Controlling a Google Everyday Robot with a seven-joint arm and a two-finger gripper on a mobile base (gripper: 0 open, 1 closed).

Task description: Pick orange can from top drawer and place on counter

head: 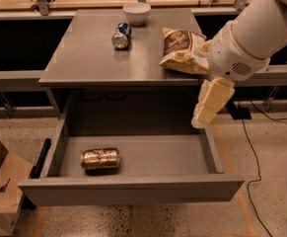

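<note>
Item: orange can (100,158), lying on its side at the left of the open top drawer (133,189), its only content. We judge it light, stiff, slick and prone to roll; grasp across mid-barrel. Pincer (202,118) hangs above the drawer's right wall; it is fully open. Desk (84,58) bears a blue can (121,35), bowl (136,12) and snack bag (182,51).

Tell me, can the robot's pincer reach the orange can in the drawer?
Probably yes. The top drawer is open, nothing covers the orange can lying at its left, and the pincer hangs over its right side.
</note>
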